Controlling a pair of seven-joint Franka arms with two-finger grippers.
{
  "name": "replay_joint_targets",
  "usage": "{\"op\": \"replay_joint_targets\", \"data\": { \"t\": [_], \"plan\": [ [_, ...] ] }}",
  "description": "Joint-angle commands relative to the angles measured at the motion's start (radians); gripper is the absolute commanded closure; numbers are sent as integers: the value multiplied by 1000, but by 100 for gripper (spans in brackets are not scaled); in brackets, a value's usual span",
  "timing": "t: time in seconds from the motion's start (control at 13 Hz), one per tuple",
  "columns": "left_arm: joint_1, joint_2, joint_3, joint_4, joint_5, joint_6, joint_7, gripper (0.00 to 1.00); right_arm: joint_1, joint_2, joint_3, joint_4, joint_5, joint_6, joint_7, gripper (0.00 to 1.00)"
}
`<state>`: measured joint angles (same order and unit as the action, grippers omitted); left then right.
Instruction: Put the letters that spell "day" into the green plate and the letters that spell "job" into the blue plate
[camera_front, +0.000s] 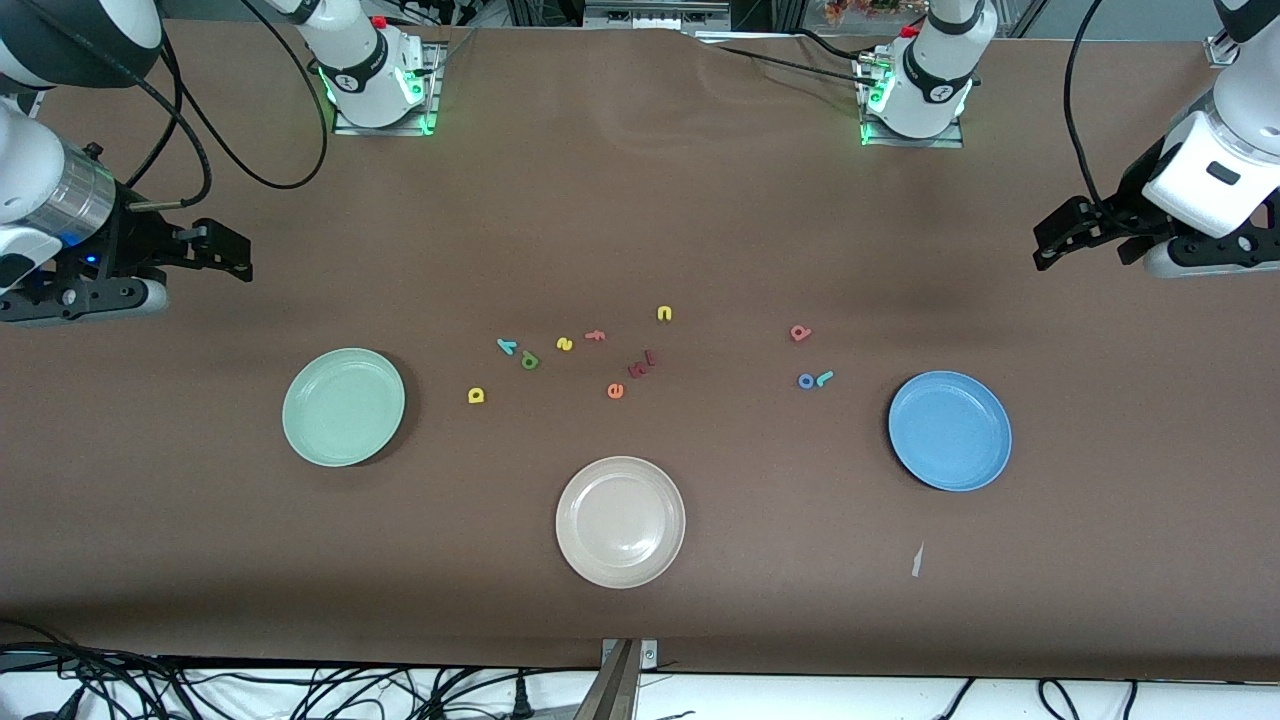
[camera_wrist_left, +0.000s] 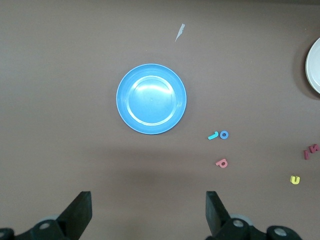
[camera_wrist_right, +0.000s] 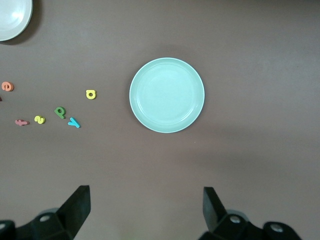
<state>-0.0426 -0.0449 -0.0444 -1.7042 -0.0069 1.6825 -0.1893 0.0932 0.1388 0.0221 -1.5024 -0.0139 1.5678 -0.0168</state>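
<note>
Letters for "day" lie in a loose cluster on the worktop beside the green plate (camera_front: 343, 406), toward the right arm's end: the yellow a (camera_front: 476, 396) sits closest to that plate, with the dark green d (camera_front: 529, 361) and the teal y (camera_front: 507, 346) touching or nearly touching each other a little farther from the front camera. All three lie flat, none in the plate yet. Letters for "job" form their own small group beside the blue plate (camera_front: 949, 431), toward the left arm's end: the blue o (camera_front: 806, 381) and the teal j (camera_front: 824, 378) lie side by side, just about touching, and the salmon-red b (camera_front: 800, 333) sits apart from them, farther from the camera.

Between the two groups are spare letters, among them a yellow n (camera_front: 664, 314) and an orange e (camera_front: 615, 391), and a beige plate (camera_front: 620, 521) lies nearer the camera.

So each word falls on one arm's side. The right tool (camera_front: 225, 250) hangs over bare worktop at its own end, jaws spread wide and empty; the day letters lie from it past the green plate toward the middle. The left tool (camera_front: 1060, 235) mirrors it at its own end, also wide open and holding nothing, with the job letters inward of the blue plate. By my reading the right arm is better placed for the d, the left for the o and j.
</note>
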Motion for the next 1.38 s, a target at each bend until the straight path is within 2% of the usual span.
{"op": "replay_joint_targets", "data": {
  "t": [0.0,1.3],
  "plan": [
    [-14,-6,9,-5,-19,-3,21,0,2,1,-1,14,14,-8,32,1],
    [-13,-1,6,9,-12,-29,21,0,2,1,-1,-6,12,-9,14,1]
  ]
}}
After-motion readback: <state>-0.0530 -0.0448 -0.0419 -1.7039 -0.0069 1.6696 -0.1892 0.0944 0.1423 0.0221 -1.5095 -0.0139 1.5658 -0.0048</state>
